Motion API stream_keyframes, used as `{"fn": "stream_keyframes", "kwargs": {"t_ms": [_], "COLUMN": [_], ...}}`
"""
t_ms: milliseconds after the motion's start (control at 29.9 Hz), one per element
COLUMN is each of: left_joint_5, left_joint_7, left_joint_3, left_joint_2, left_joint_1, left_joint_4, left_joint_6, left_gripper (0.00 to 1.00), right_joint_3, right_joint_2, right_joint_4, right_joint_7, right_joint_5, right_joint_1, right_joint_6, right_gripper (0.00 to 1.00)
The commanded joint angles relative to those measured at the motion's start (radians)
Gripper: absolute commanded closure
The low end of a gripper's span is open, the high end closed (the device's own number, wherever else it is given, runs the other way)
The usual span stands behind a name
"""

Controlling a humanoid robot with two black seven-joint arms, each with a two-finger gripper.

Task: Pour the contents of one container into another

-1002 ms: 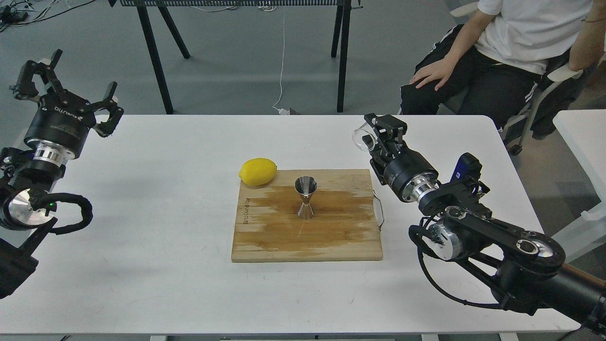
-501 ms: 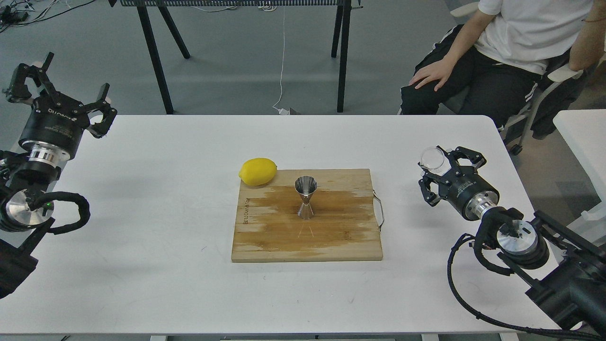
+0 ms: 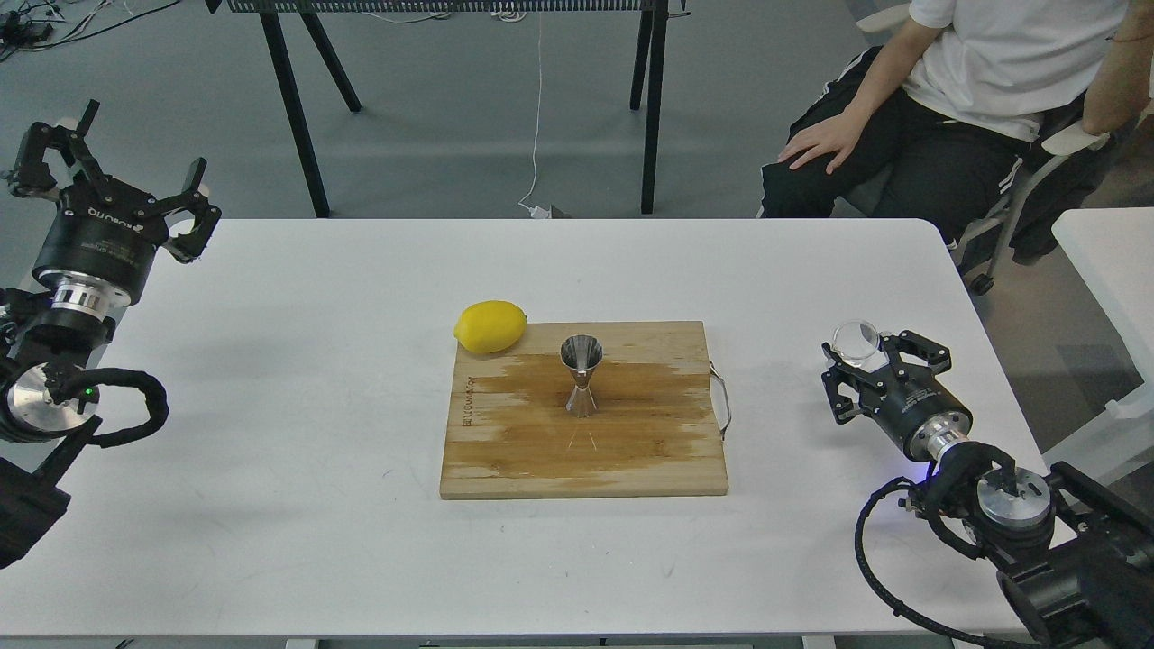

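The clear glass cup [image 3: 855, 342] is at the tip of my right gripper [image 3: 876, 362], low over the right side of the white table [image 3: 297, 379]. The fingers stand on either side of the cup and appear shut on it. I cannot tell whether the cup touches the table. The steel jigger [image 3: 581, 376] stands upright in the middle of the wooden cutting board [image 3: 631, 451], well to the left of the cup. My left gripper [image 3: 135, 158] is open and empty, raised at the table's far left corner.
A yellow lemon [image 3: 489, 326] lies at the board's back left corner. The board has a metal handle [image 3: 722, 401] on its right side. A seated person [image 3: 947, 108] is behind the table at the right, and black table legs [image 3: 297, 117] stand behind it.
My right arm drew back from beside the board to the table's right side and went lower, carrying the cup. The left gripper shifted slightly left and back. Jigger and lemon stayed put.
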Motion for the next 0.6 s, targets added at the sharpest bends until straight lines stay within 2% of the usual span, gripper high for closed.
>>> {"fn": "stream_keyframes", "kwargs": {"t_ms": [0,167,334,568], "left_joint_5": [0.000,0.000,0.000,0.000], "left_joint_7": [0.003,0.003,0.003,0.001], "left_joint_3": [-0.005,-0.005,-0.005,-0.005], "left_joint_2": [0.001,0.001,0.001,-0.003], "left_joint_1": [-0.001,-0.004,-0.004,-0.004], "left_joint_4": [0.007,0.007,0.007,0.007], "left_joint_6": [-0.006,-0.007,-0.007,-0.006], "left_gripper": [0.00,0.00,0.00,0.00], "right_joint_3": [0.045,0.060,0.083,0.085], "right_joint_2": [0.030,0.046,0.046,0.046], "right_joint_4": [-0.049,-0.061,-0.061,-0.059], "right_joint_7": [-0.004,-0.002,-0.002,-0.001], "right_joint_5": [0.001,0.004,0.004,0.004], "right_joint_1": [0.000,-0.001,-0.013,-0.023], "right_joint_6": [0.007,-0.028,-0.031,-0.030], "right_gripper": [0.49,0.44,0.27,0.20]}}
